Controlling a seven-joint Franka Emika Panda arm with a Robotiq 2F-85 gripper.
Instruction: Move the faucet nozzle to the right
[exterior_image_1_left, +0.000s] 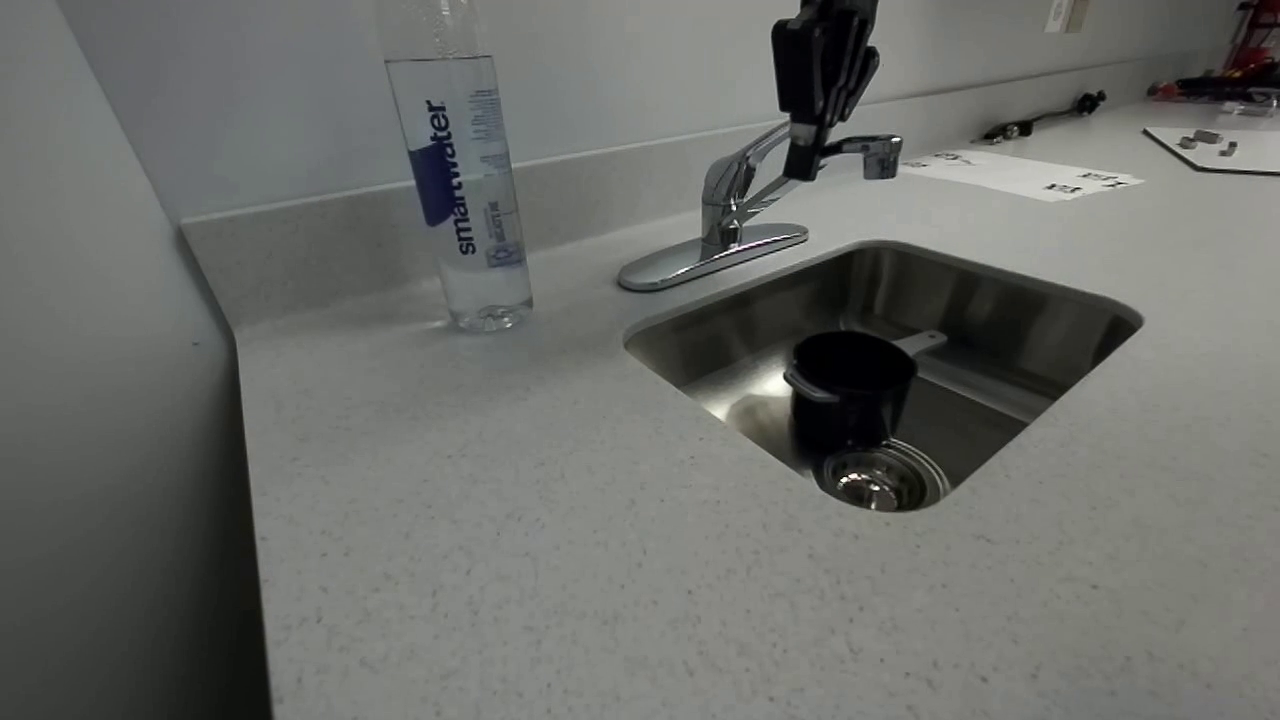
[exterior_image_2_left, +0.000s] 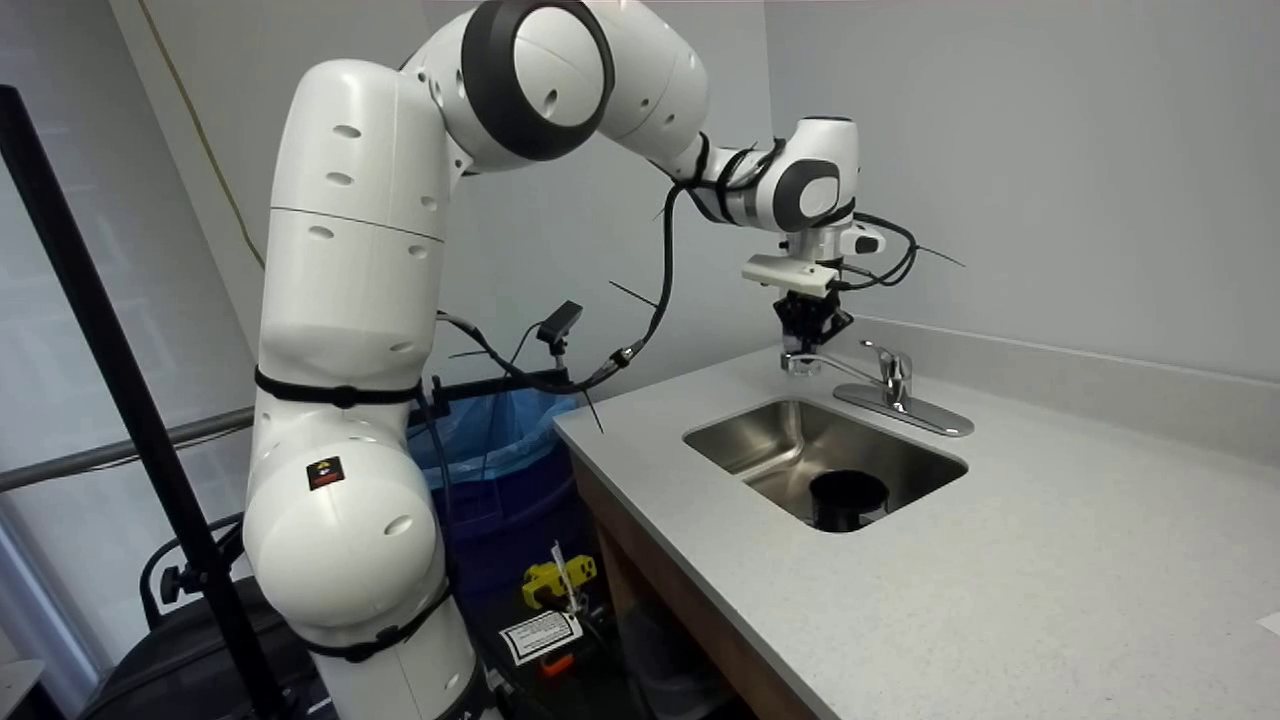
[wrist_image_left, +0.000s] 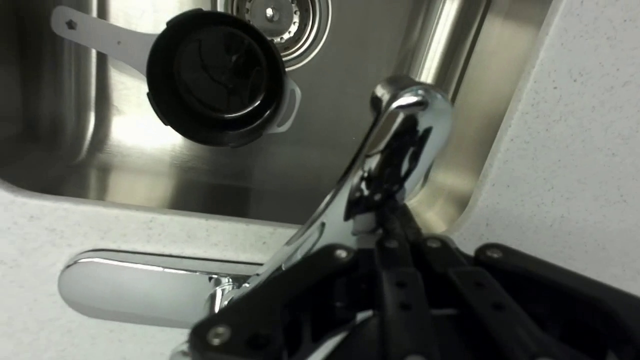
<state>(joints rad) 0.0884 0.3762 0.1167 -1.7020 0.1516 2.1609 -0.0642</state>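
Faucet nozzle (wrist_image_left: 375, 172) reaches out from the counter's (exterior_image_1_left: 480, 500) back edge. Mid-length hidden behind the gripper (exterior_image_1_left: 806, 160) in an exterior view. Wrist view: fingers (wrist_image_left: 395, 257) dark, blurred, clenched together alongside the nozzle; contact can't be told. Bottle (exterior_image_1_left: 465, 200) near a back corner of the counter, top cut off by frame. Arm (exterior_image_2_left: 350, 250) arched, base cropped, wrist bent, gripper pointing down toward the back edge.

One faucet nozzle (wrist_image_left: 390, 150), one sink (wrist_image_left: 345, 115), one pot (wrist_image_left: 215, 80), one bottle (exterior_image_1_left: 462, 180)
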